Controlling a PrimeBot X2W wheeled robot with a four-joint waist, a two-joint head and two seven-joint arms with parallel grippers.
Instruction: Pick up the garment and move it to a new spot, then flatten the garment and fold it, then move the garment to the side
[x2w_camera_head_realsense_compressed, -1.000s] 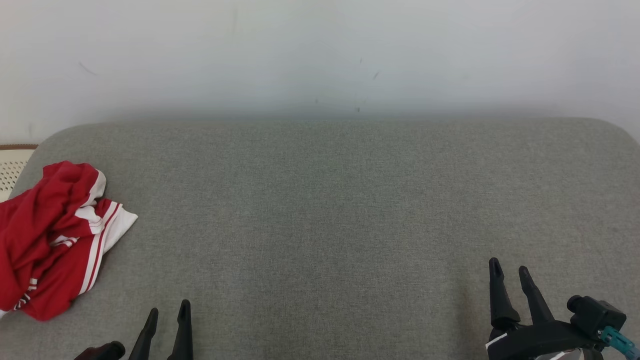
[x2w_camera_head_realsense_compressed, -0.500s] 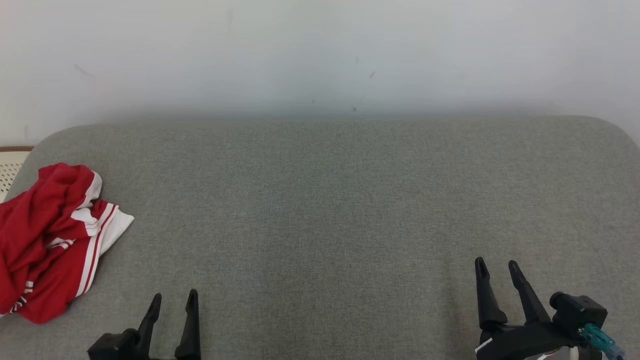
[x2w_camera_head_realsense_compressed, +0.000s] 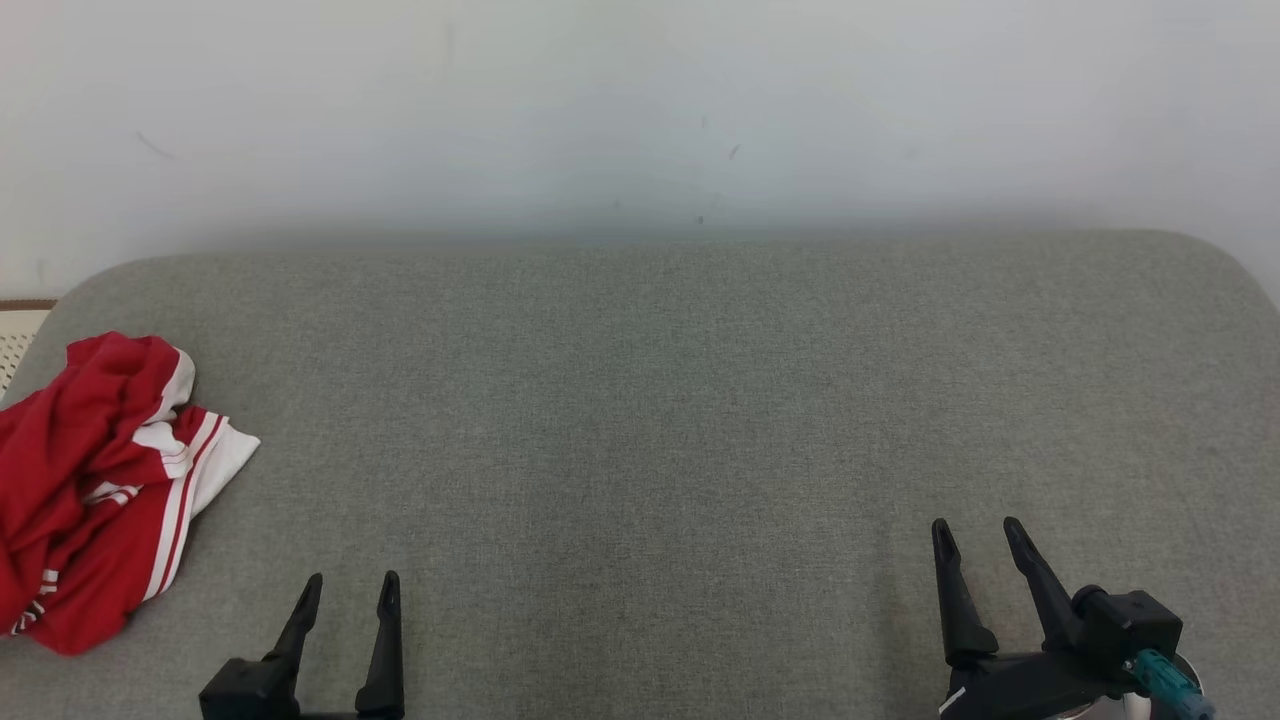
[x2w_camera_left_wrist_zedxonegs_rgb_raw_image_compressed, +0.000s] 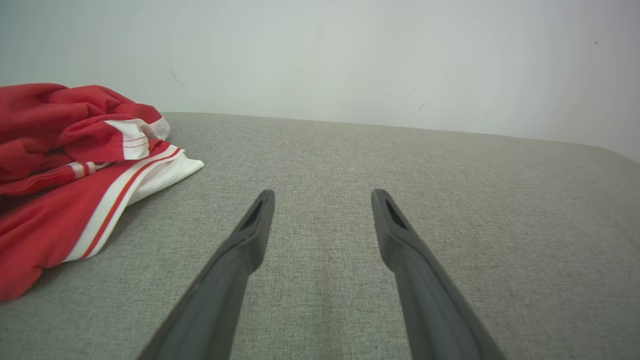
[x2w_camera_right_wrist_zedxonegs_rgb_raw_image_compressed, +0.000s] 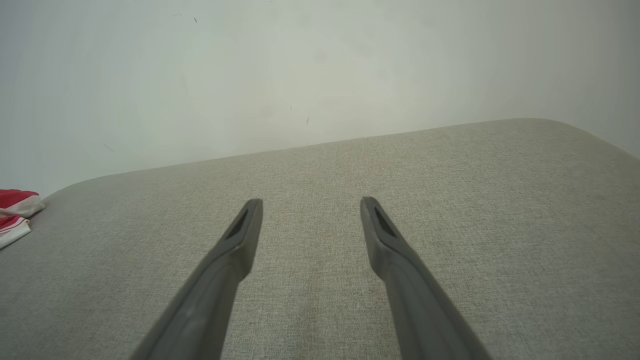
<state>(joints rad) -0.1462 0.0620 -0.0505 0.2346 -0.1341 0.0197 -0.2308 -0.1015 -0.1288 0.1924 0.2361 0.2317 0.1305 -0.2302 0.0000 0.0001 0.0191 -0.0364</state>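
Red cloth with white bands and a white edge, the garment lies bunched in a loose heap at the left end of the grey woven cushion. Its folds pile higher on the far side, and a striped, white-edged flap spreads flat toward the right. The heap's left portion runs past the border of my head view, so I cannot tell how far it reaches. Beyond its far left corner shows a sliver of a pale perforated surface with a brown rim; I cannot tell what it is.

My left gripper is at the near side, over bare cushion, to the right of the garment and apart from it. Its jaws stand parted, nothing between them; in my left wrist view the two dark fingers frame plain grey weave, with the white flap near the left finger but not touching it.

My right gripper is at the near right of the cushion, well apart from the garment, jaws likewise parted and empty. A teal connector shows on its wrist. In my right wrist view the garment is a small red and white scrap at the left border. A pale, lightly scuffed wall rises behind the cushion's far edge.
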